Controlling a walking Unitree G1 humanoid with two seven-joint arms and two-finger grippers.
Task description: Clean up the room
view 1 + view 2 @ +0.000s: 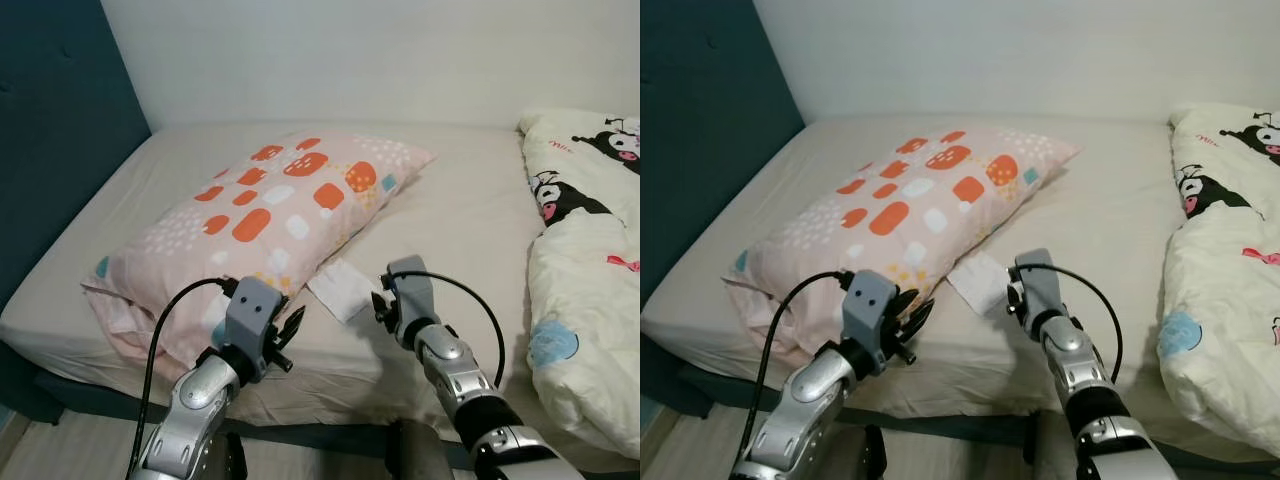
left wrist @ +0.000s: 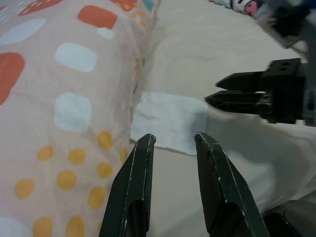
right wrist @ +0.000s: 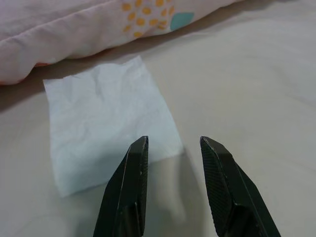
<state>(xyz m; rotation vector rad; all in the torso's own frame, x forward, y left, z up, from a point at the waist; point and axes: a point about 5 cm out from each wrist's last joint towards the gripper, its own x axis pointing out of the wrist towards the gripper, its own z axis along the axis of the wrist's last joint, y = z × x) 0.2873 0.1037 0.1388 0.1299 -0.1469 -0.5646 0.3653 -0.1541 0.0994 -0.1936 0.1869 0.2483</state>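
Note:
A white tissue (image 1: 340, 288) lies flat on the beige bed sheet (image 1: 450, 210), touching the edge of a pink pillow (image 1: 270, 215) with orange and white patches. My right gripper (image 3: 173, 140) is open and hovers just over the tissue's (image 3: 106, 133) near corner, low above the sheet. My left gripper (image 2: 174, 138) is open too. It sits by the pillow's front edge, pointing at the tissue (image 2: 170, 121) from a short distance. The right gripper (image 2: 237, 91) faces it from the other side of the tissue.
A cream duvet (image 1: 590, 260) with cartoon prints is bunched on the right side of the bed. A dark teal headboard (image 1: 50, 130) stands at the left. The mattress's front edge (image 1: 330, 400) runs just below both arms, with wooden floor (image 1: 60, 450) beneath.

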